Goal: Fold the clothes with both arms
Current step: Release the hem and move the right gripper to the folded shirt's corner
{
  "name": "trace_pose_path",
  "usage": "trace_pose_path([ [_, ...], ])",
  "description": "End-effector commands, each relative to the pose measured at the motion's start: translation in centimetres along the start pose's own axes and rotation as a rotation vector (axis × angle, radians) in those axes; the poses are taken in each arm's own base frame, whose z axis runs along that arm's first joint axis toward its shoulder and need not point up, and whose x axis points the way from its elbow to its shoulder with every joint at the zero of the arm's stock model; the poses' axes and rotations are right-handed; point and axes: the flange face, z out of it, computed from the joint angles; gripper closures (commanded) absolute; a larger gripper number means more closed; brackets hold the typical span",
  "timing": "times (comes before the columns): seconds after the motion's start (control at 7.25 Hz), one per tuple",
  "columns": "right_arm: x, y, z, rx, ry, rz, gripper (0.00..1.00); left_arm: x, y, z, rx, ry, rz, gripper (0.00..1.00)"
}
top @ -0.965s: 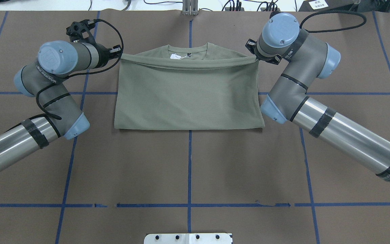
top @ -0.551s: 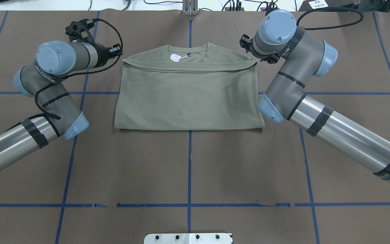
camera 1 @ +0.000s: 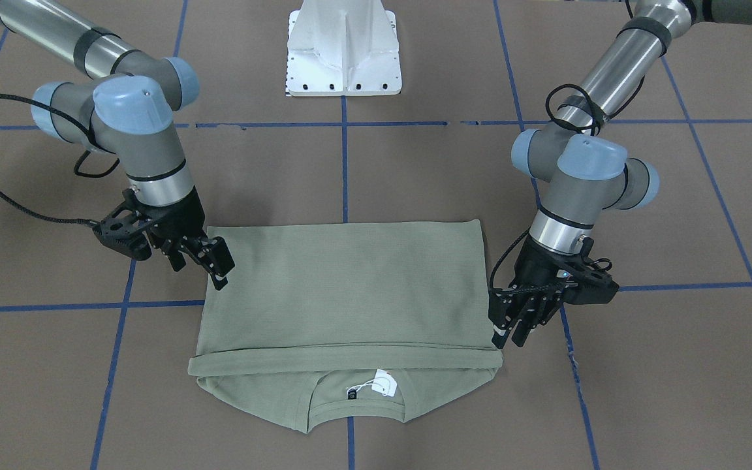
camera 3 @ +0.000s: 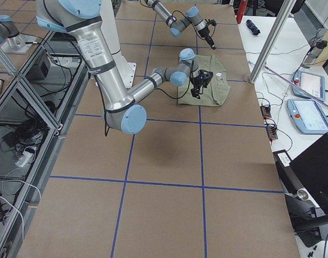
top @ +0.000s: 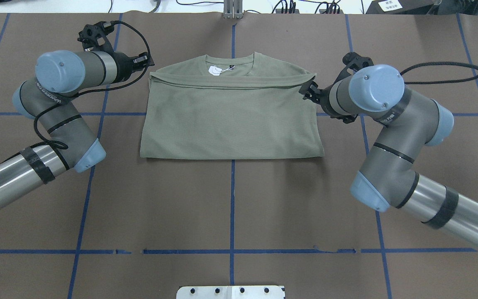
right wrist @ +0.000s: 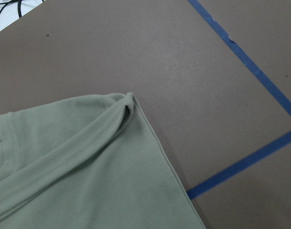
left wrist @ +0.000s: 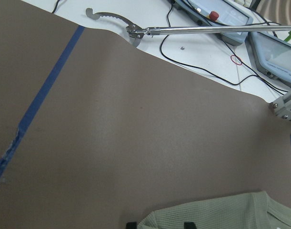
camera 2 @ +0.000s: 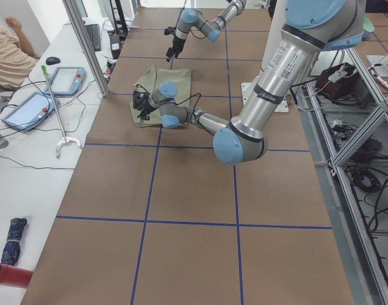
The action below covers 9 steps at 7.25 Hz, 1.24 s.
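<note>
Exterior front-facing view: a sage-green shirt [camera 1: 343, 287] lies flat on the brown table [camera 1: 415, 183], straight out in front of the white pedestal base [camera 1: 343, 49] and well apart from it, centred on the blue tape line that runs out from the pedestal.

The shirt is doubled over once. Its hem edge lies just short of the collar [camera 1: 356, 418], leaving the collar and a white hang tag [camera 1: 386, 383] uncovered. No sleeves show, so they seem to be tucked inside. The result is a neat, wide rectangle, so the first fold looks done. I judge that at least one more fold, across the width, is left.

The collar points directly away from the pedestal. The folded shape's long axis runs sideways, across the pedestal's front.

The right gripper [camera 1: 209, 264] hangs over the shirt's edge on the pedestal's right-arm side, fingers spread and holding nothing. The left gripper [camera 1: 513, 323] hangs just beside the opposite edge, nearer the collar end. Its fingers are also parted and free of the cloth.
</note>
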Motion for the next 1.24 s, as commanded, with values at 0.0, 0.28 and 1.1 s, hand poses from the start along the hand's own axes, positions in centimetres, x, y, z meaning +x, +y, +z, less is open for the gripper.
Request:
trace_pose_path([
  [0.0,2.5,5.3,-0.3,-0.032,0.007,0.181,0.0,0.3,0.5,-0.5,-0.029,0.016,0.0,0.5],
  [0.28,4.7,7.6,0.9,-0.007,0.035,0.195,0.0,0.1,0.7,-0.5,-0.031,0.013,0.001,0.5],
  [1.1,7.0,8.6,2.2,-0.014,0.08,0.184,0.28,0.3,0.5,-0.7,-0.027,0.017,0.002,0.5],
])
